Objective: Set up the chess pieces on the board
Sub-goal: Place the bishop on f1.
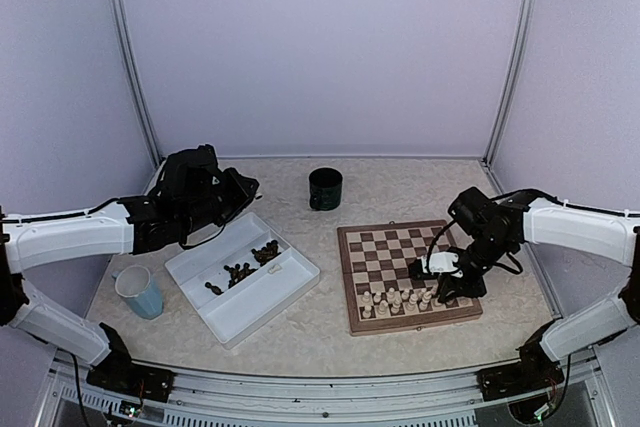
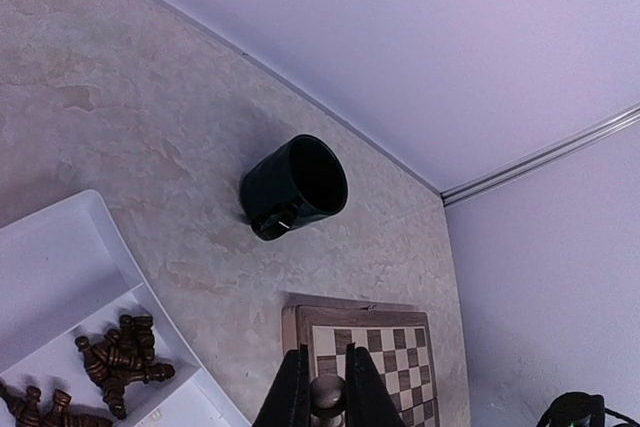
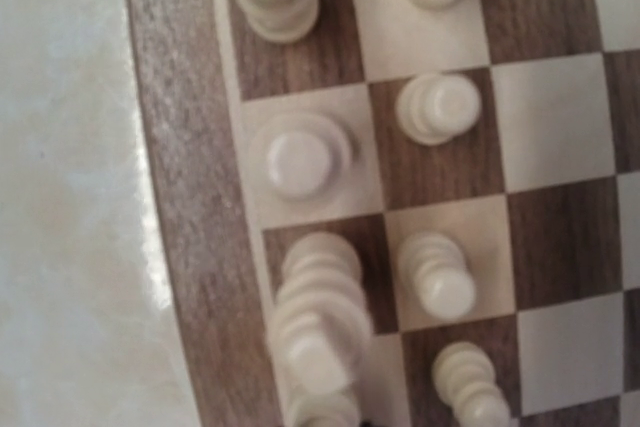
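Cream pcs (image 1: 398, 299) are standing on near rows of board (image 1: 385, 247), dark pcs (image 1: 243, 270) are lying in white tray (image 1: 255, 307); L gripper (image 2: 327, 387) is clamping one dark pc (image 2: 327, 397), R gripper (image 1: 440, 265) is hovering over board, grip state indeterminate.

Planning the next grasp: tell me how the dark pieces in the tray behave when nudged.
The dark pieces lie heaped on their sides, round-bodied, so they probably roll or scatter. Small, turned, they look light and stiff. The smooth white tray likely lets them slide.
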Tool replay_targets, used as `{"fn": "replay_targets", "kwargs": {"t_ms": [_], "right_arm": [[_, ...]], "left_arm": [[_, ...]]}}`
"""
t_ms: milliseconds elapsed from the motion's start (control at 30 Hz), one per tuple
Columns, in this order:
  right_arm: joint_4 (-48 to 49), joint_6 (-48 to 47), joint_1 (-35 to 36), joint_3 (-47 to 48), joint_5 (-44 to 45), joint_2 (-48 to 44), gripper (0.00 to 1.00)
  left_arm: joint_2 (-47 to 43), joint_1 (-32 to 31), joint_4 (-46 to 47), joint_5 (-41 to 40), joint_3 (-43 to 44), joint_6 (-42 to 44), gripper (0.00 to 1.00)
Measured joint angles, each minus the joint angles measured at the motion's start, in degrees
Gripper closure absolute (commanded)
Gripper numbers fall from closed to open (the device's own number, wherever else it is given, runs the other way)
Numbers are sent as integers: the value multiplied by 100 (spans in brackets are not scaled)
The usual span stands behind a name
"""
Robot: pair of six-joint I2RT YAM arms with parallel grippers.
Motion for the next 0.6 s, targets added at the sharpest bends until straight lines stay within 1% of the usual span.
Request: {"fn": "replay_targets", "kwargs": {"t_ms": [600], "right_arm": [[271,175,116,-76,160,149,91]], "left_arm": [[44,2,0,28,0,0,100]]}}
